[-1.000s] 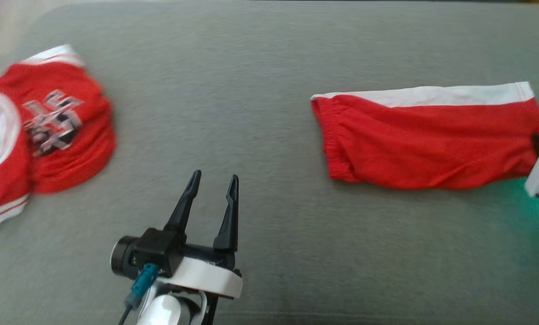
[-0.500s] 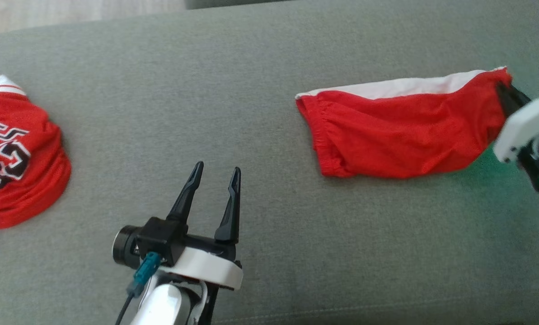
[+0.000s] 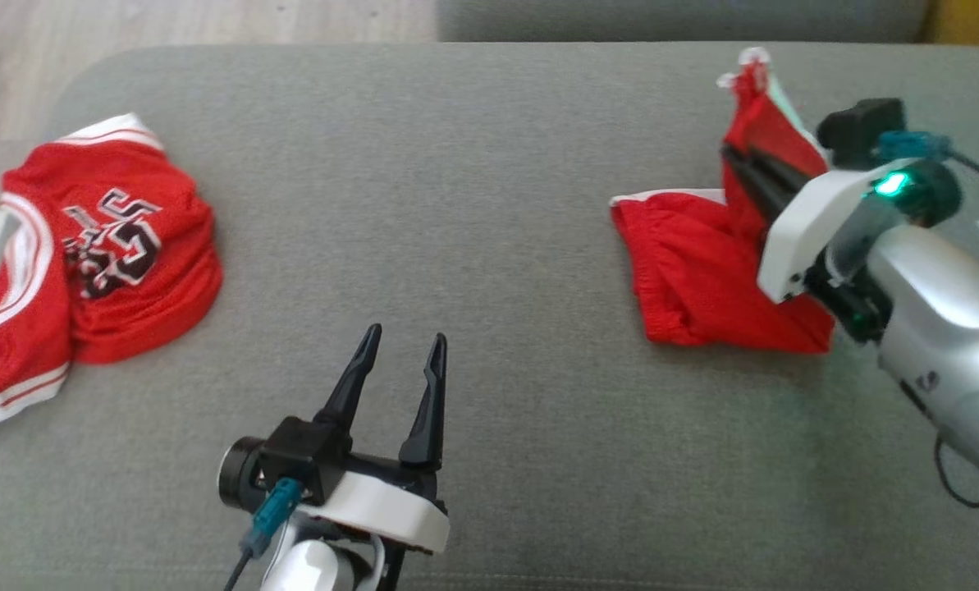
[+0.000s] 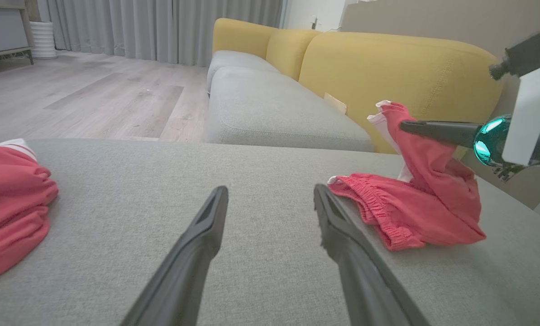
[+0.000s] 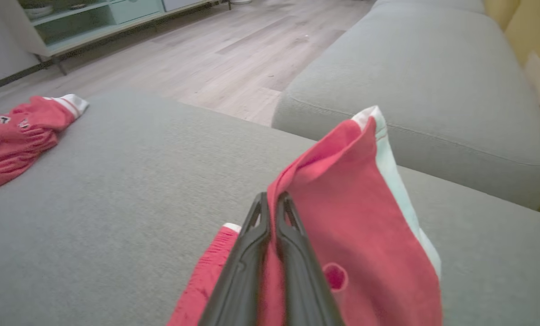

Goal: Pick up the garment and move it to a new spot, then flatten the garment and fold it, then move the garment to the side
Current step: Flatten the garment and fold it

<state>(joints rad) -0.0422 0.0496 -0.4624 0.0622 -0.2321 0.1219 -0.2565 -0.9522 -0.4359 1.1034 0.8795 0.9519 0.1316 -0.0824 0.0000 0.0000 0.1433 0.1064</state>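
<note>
On the sofa [image 3: 489, 164], the shorts [image 3: 694, 271] lay flat a second ago. Their right end is now raised over the rest, so the fold appears under way. The right gripper [image 3: 729, 154] fingers are clamped on that end. The left gripper [image 3: 403, 341] fingers stand wide and empty.

Support: 1 grey woven-fabric upholstered cushion [image 3: 489, 205], wide, flat-topped, rounded at its far left corner.
Items lying on it: 2.
Item 1: red mesh jersey with white trim and black-and-white lettering [image 3: 120, 271], bunched, at the left edge.
Item 2: red fabric shorts with a white side band [image 3: 694, 279], at the right, well apart from the jersey. The elastic waistband end rests on the cushion; the other end is raised off it.
</note>
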